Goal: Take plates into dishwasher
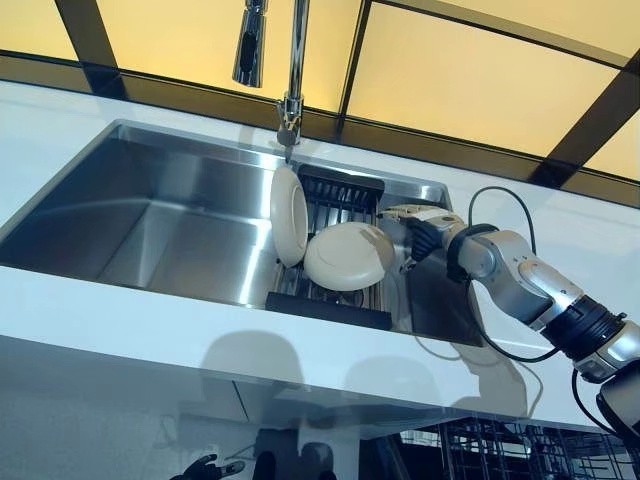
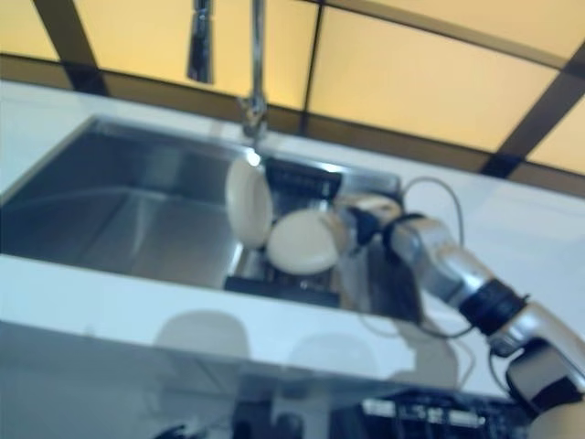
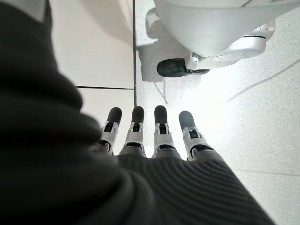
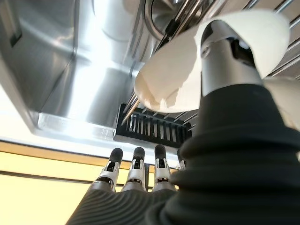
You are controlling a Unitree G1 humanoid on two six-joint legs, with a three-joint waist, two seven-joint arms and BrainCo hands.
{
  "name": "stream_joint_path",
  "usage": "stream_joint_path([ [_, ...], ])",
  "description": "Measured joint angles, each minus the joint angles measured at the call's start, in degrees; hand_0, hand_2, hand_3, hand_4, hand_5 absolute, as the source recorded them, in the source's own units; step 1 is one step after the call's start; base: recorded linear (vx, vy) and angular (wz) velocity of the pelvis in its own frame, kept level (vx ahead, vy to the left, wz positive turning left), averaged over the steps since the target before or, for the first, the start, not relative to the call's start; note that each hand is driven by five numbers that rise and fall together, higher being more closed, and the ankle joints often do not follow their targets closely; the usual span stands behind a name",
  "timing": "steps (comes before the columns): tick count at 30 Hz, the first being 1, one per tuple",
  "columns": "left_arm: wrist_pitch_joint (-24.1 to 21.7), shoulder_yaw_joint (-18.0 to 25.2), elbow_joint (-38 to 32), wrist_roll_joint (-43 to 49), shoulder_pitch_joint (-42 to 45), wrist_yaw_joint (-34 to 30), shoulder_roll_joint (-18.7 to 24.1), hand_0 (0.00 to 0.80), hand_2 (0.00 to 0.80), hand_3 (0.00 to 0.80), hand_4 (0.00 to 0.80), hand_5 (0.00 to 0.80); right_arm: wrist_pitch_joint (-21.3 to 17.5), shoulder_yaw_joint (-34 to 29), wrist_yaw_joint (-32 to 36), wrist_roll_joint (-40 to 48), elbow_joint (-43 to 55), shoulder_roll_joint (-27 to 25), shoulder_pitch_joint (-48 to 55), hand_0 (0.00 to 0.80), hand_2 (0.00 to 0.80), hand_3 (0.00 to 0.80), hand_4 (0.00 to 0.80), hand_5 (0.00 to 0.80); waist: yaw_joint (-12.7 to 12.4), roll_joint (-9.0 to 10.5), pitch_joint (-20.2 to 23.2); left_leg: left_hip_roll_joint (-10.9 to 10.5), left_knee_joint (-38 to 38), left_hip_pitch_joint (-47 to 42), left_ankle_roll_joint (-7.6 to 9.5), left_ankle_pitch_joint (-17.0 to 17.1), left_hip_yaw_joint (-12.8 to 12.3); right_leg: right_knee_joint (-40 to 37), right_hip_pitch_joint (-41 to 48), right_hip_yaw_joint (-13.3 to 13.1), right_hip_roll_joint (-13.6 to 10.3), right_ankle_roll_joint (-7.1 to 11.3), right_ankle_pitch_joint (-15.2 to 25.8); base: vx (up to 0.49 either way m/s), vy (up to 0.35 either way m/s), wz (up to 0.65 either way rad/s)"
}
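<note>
Two cream plates stand in a black dish rack [image 1: 330, 305] at the right end of the steel sink [image 1: 150, 215]. One plate [image 1: 288, 215] stands upright on its edge. The other plate [image 1: 348, 256] leans tilted just to its right, underside toward me. My right hand [image 1: 415, 235] is down in the sink at this tilted plate's right rim. In the right wrist view its fingers [image 4: 136, 168] are straight and its thumb [image 4: 227, 56] is still short of the plate [image 4: 173, 79]. My left hand [image 3: 150, 136] hangs low below the counter, open and holding nothing.
A tall faucet [image 1: 293, 70] with a pull-down spray head [image 1: 250, 45] rises behind the sink. The white counter [image 1: 150, 330] runs along the sink's front. A dishwasher's wire rack [image 1: 510, 450] shows below at the lower right. A white wheeled base [image 3: 211, 42] stands on the floor near my left hand.
</note>
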State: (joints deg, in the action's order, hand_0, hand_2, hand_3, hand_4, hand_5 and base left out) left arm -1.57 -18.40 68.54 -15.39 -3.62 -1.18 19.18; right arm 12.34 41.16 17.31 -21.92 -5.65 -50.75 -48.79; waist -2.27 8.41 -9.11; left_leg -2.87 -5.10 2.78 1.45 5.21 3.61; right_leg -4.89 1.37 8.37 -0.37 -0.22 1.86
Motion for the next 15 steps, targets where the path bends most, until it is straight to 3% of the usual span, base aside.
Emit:
stream_joint_path([
  [15, 0.0, 0.0, 0.0, 0.1, 0.1, 0.0, -0.2, 0.0, 0.0, 0.0, 0.0, 0.0, -0.7, -0.1, 1.8, -3.7, 3.3, 0.4, 0.8, 0.0, 0.0, 0.0, 0.0, 0.0, -0.1, -0.3, -1.0, 0.0, 0.0, 0.1, -0.1, 0.0, 0.0, 0.0, 0.0, 0.0, 0.0, -0.01, 0.0, 0.0, 0.0, 0.0],
])
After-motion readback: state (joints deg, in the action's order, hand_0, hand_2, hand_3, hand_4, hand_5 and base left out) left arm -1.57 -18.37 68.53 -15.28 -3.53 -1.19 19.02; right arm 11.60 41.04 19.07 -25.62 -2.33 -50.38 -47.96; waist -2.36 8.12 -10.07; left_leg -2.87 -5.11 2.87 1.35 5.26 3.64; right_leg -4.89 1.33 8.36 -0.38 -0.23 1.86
